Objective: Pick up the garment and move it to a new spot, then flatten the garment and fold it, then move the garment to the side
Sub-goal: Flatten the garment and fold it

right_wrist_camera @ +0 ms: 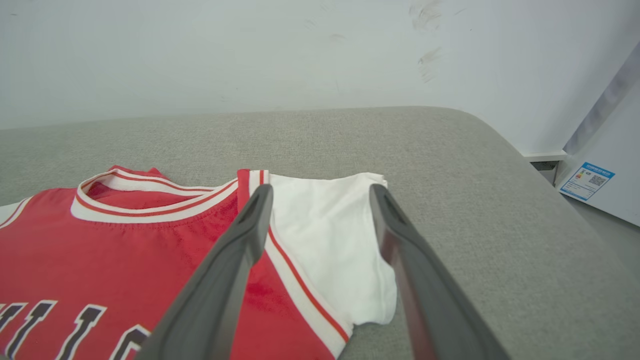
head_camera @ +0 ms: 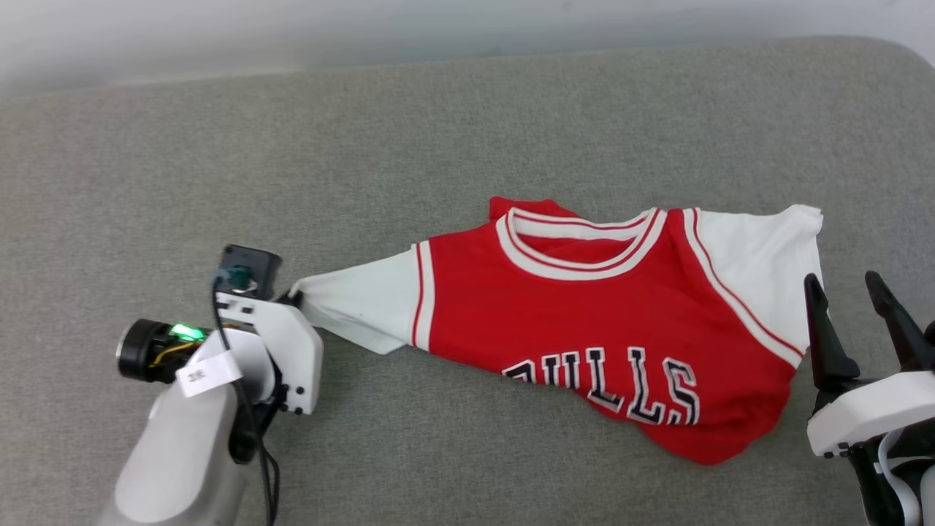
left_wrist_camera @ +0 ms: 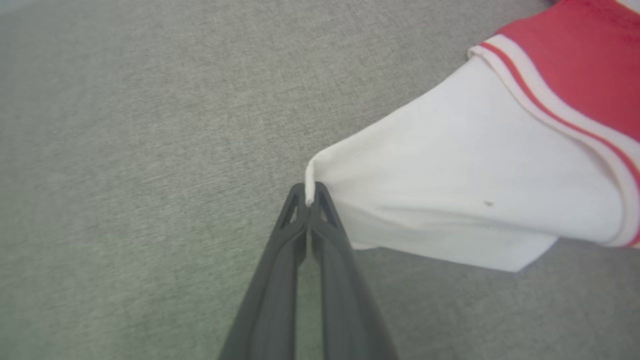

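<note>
The shirt [head_camera: 599, 314] lies face up on the grey cushion [head_camera: 438, 131], a little to the robot's right of the middle. Its collar is toward the far side, and its red body is rumpled and bunched at the bottom, so the lettering is cut off at the hem. The white sleeve [left_wrist_camera: 450, 175] on the robot's left is drawn out into a taut cone. That is because the left gripper [left_wrist_camera: 310, 192] has its two fingers pinched together on the very tip of the cuff, with only a sliver of cloth between them. The right gripper [head_camera: 840, 285] hovers just beside the other sleeve [right_wrist_camera: 340, 235], fingers spread wide and holding nothing. To my eye this is an outward tug to straighten the sleeve, and the hold on the left looks thin: a hard tug could slip it free. I'd have the right fingers drop over the edge of that other sleeve and close on a decent fold of fabric before anything is lifted. Then both grippers should rise together, slowly and evenly, so the shirt hangs straight instead of dragging and twisting across the cushion.
</note>
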{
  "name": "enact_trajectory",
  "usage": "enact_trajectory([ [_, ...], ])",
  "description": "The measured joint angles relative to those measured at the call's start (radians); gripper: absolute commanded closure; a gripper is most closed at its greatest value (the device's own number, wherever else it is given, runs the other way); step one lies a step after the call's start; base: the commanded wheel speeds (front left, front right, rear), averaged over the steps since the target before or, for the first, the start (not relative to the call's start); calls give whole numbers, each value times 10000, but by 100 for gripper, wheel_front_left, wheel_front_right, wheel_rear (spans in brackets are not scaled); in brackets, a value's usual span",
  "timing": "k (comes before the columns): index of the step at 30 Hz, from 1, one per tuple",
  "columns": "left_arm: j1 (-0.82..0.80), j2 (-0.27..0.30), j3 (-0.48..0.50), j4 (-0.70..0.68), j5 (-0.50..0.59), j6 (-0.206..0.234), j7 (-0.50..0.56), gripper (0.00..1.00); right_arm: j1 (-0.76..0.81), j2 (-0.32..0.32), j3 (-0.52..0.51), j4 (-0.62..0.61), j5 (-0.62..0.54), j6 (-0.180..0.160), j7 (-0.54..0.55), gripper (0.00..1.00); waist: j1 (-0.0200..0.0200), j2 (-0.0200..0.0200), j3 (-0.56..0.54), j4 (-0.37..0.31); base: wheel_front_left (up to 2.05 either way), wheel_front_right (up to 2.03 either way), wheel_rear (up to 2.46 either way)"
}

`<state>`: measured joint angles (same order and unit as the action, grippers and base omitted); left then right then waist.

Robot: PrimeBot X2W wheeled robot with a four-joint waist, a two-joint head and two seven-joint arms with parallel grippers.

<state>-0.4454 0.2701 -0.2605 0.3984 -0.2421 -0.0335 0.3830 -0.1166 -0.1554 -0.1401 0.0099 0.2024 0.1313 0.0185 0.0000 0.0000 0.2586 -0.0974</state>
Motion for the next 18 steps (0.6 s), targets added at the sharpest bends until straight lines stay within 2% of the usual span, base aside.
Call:
enact_trajectory([
  [6,445,453,685,-765,-174,470,-554,100,151,86,-42,230,-12,0,297,0,0,0,-406,300,0,0,0],
  [11,1267,681,834,-1030,-410,454,-602,100,248,169,-150,485,-98,0,754,0,0,0,-619,526,0,0,0],
  [16,2013,583,784,-980,-640,399,-702,100,291,236,-186,573,-161,0,1009,0,0,0,-696,703,0,0,0],
  [17,2056,560,788,-976,-665,435,-788,80,316,245,-190,591,-173,0,1057,0,0,0,-725,736,0,0,0],
  [18,2082,558,777,-968,-650,451,-899,42,340,251,-190,598,-176,0,1070,0,0,0,-760,772,0,0,0],
])
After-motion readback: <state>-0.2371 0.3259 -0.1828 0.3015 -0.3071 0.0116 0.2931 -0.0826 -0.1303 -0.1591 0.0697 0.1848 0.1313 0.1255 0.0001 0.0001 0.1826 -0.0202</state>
